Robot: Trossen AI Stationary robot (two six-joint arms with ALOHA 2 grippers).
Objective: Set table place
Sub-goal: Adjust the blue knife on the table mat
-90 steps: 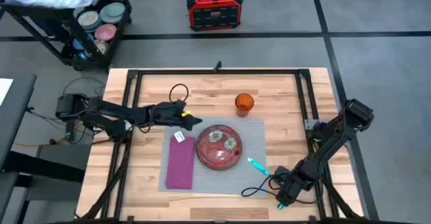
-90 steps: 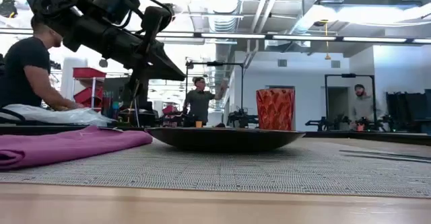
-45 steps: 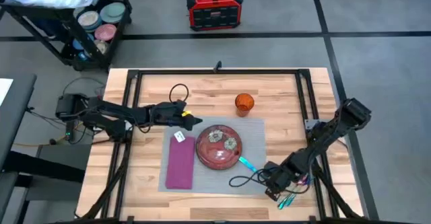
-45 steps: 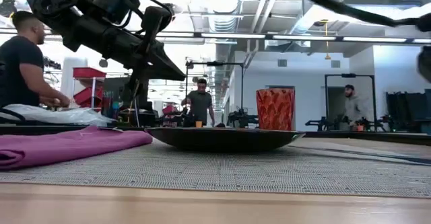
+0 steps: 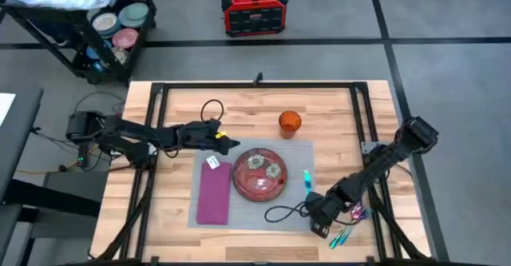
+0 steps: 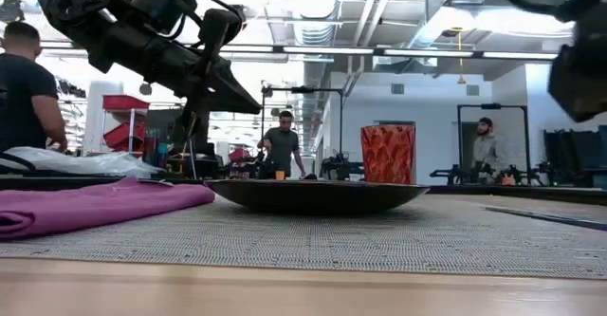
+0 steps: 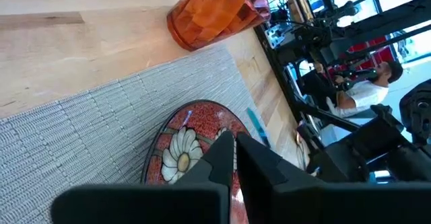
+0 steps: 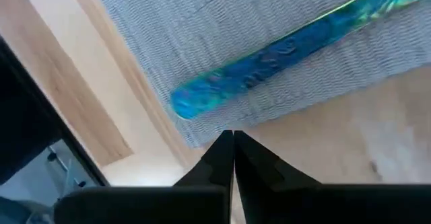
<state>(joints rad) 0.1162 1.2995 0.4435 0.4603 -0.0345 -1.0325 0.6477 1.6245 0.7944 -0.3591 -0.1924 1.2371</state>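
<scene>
Your right gripper (image 5: 321,216) sits off the grey placemat's (image 5: 299,150) near right corner, fingers pressed together and empty; the blue utensil (image 5: 306,178) lies on the mat beside the red plate (image 5: 259,175). Square that utensil parallel to the plate. Left gripper (image 5: 229,144) waits, closed, at the mat's far left corner.

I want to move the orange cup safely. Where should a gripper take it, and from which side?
Grip the orange cup across its faceted wall, about mid-height, coming in level from the left, where the left gripper hovers nearest. The cup stands upright on the table, just beyond the far edge of the grey placemat, with bare wood around it. It narrows toward the base, so a higher grip may slip less.
</scene>
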